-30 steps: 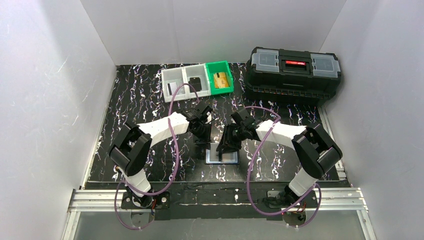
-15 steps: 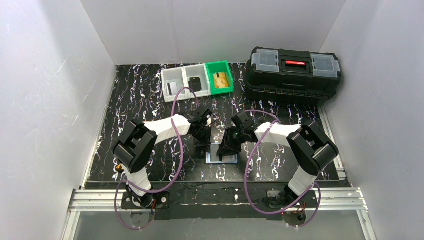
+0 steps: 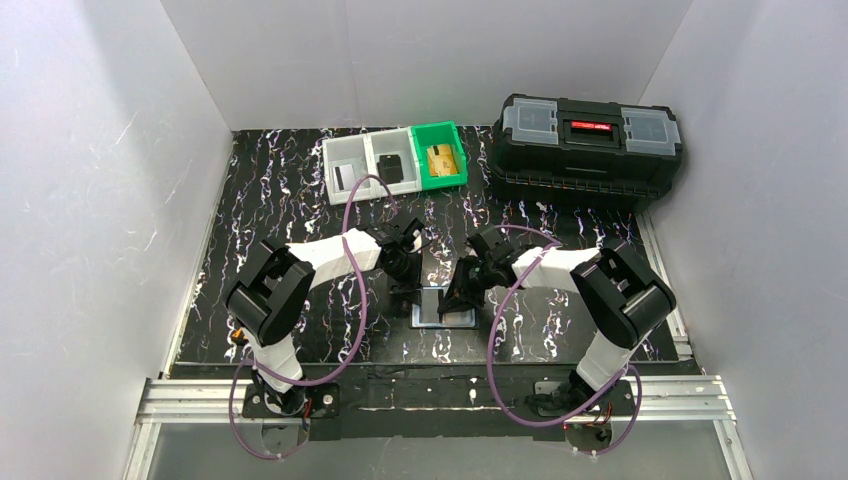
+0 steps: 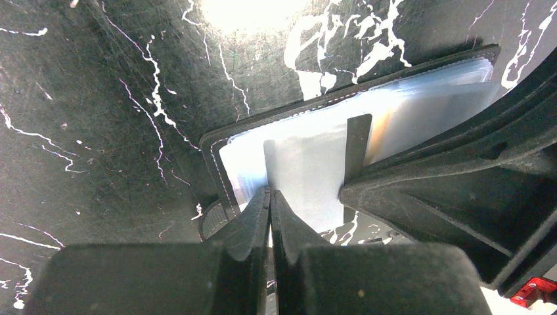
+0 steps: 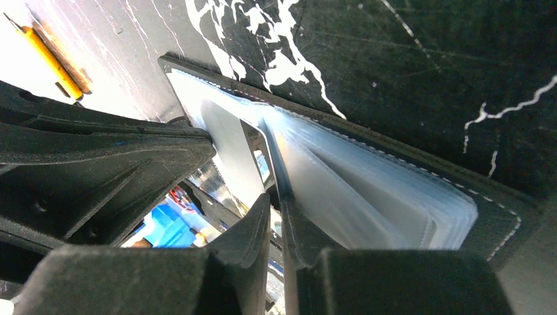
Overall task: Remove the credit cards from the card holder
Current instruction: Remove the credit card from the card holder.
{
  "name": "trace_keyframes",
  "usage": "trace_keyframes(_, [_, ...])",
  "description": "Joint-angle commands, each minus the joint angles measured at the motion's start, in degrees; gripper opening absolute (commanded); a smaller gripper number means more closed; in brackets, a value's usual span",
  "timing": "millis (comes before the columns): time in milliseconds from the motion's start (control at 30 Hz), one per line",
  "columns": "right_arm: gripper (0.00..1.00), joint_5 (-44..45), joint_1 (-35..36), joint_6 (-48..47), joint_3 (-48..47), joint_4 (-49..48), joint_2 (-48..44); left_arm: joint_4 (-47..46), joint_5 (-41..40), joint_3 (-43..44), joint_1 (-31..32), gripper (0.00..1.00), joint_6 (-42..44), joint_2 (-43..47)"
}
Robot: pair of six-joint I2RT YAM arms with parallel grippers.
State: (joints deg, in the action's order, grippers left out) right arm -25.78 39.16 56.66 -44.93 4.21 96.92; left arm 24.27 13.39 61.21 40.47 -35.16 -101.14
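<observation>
Right tool (image 5: pixel 276 216) slightly nearer, tight on card holder (image 5: pixel 420 197)

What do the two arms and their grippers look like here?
Both the left arm and right arm have white links between bulky black joint housings. A purple cable loops loosely along each. The left gripper and right gripper are matte black plastic, with fingers tapering to thin wedge tips. No markings or sleeves show.
</observation>
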Motion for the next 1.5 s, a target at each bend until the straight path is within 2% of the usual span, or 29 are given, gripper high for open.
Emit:
trace_keyframes(0, [0.14, -1.84, -0.39, 1.64, 1.14, -4.83, 0.14, 1.08, -3.16, -3.11, 0.47, 0.00, 0.06, -3.38])
trace_keyframes(167, [0.01, -1.28, -1.04, 1.05, 1.65, -4.61, -1.47, 1.66, -4.02, -3.20, 0.48, 0.00, -0.18, -3.11])
trace_keyframes(500, [0.01, 1.77, -3.43, -1.76, 4.88, -0.71, -5.51, 2.88, -5.12, -2.92, 0.40, 0.00, 0.16, -3.29])
trace_keyframes(667, [0.01, 1.17, -4.34, -2.25, 6.68, -1.71, -6.37, 2.80, -4.42, -2.53, 0.37, 0.00, 0.51, -3.65])
trace_keyframes(867, [0.36, -3.31, -4.35, -0.78, 6.37, -7.20, -3.02, 2.71, -3.57, -1.98, 0.33, 0.00, 0.62, -4.34])
trace_keyframes(1100, [0.38, -4.58, -4.35, 0.15, 5.91, -9.25, 0.27, 2.49, -2.65, -1.72, 0.46, 0.00, 0.82, -4.81])
trace_keyframes(1233, [0.31, -4.80, -4.35, 0.80, 6.24, -10.28, 1.49, 2.28, -2.22, -1.53, 0.49, 0.00, 0.78, -5.36])
trace_keyframes(1367, [0.12, -3.65, -4.43, 1.01, 6.86, -9.78, 0.59, 2.23, -2.05, -1.57, 0.47, 0.00, 0.68, -5.41])
trace_keyframes(1467, [0.01, -2.23, -4.76, 0.24, 7.11, -8.21, -1.27, 2.48, -2.43, -1.76, 0.47, 0.00, 0.70, -5.04])
